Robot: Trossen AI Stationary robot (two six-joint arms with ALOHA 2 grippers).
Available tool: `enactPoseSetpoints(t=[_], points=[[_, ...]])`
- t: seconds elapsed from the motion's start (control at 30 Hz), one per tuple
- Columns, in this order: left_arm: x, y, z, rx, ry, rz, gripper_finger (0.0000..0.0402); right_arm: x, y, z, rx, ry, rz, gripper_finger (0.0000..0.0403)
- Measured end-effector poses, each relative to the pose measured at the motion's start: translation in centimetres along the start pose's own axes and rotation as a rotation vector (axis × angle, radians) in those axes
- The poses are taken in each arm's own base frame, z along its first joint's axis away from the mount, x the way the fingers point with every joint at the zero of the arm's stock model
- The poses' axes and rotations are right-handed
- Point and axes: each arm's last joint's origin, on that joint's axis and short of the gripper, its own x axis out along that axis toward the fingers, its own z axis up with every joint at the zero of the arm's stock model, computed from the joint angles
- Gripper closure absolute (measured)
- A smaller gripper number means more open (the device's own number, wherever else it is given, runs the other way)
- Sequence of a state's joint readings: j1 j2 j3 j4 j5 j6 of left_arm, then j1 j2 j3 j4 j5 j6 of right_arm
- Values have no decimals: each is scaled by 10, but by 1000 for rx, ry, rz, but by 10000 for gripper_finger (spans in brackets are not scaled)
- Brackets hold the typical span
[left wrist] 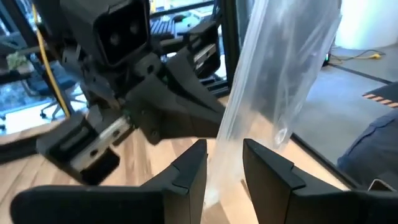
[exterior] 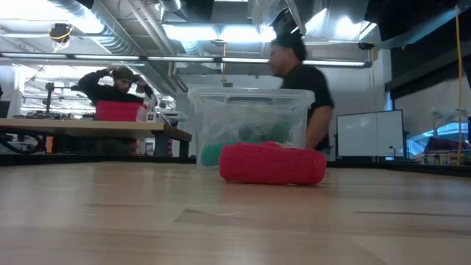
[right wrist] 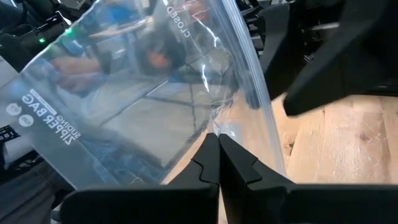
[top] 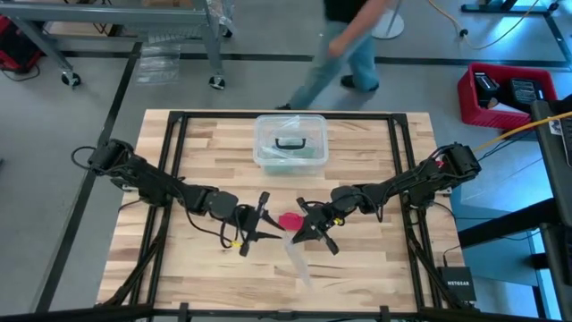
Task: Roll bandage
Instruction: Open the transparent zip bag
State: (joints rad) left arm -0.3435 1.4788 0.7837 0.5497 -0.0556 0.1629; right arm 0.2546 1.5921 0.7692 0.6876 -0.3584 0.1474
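While both dark arms reach in from the worktop's [top: 179, 268] side edges toward its middle, a clear plastic box with a black handle [top: 290, 142] stands near the far edge, midway along it. A clear zipper bag [right wrist: 143, 93] is held up between the two arms, hanging toward the near edge. The left pincer [left wrist: 225, 171] has its fingers a little apart with the bag's film running between them; whether they press it I cannot tell. The right pincer [right wrist: 218, 163] is clamped together on the bag's edge. The bandage [exterior: 272, 163], rolled into a short red cylinder, lies on the worktop's middle between the pincers, near the box.
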Motion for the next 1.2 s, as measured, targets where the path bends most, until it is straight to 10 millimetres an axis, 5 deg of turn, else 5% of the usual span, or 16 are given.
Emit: enactPoseSetpoints(t=[1.2], points=[[8,-12,-1,-50,-83,-91,306,0,-3,2,-6,-37,-130,403]])
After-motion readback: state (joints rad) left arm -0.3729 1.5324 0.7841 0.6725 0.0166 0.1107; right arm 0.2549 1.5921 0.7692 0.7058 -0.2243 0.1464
